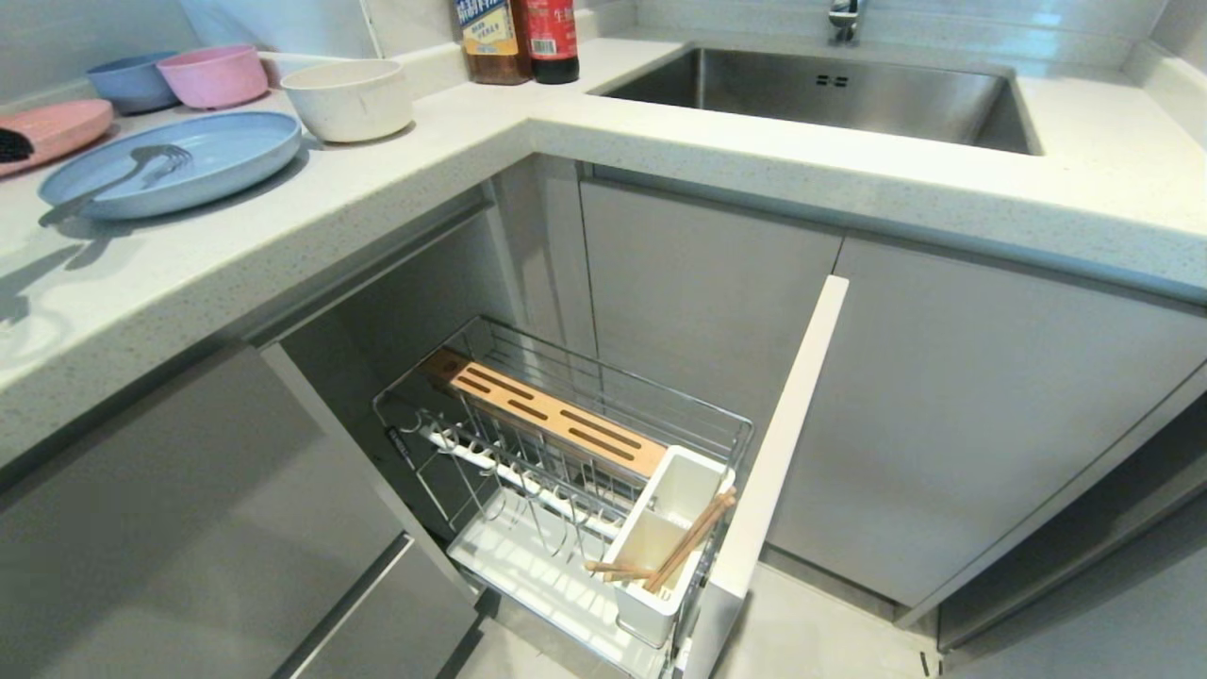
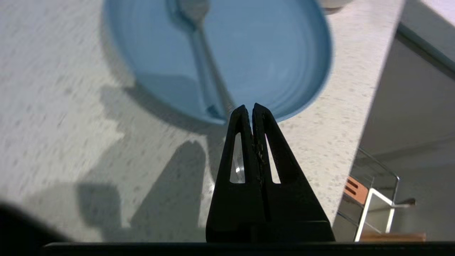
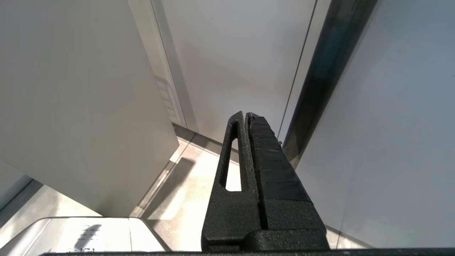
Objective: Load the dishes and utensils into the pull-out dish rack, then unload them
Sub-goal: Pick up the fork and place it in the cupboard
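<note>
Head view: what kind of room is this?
Most likely a home kitchen: a steel sink set in a speckled countertop, bowls and a blue plate on it, and a pull-out dish rack below.

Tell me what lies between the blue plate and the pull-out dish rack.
In the head view, only bare speckled countertop and its front edge separate the blue plate from the pull-out dish rack below; no dish or utensil sits there.

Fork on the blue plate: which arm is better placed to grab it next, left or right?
Probably left. The left gripper, shut, hovers over the counter at the rim of the blue plate, right by the fork handle's end. The right gripper, shut, sits low by the cabinet fronts, far from the plate.
</note>
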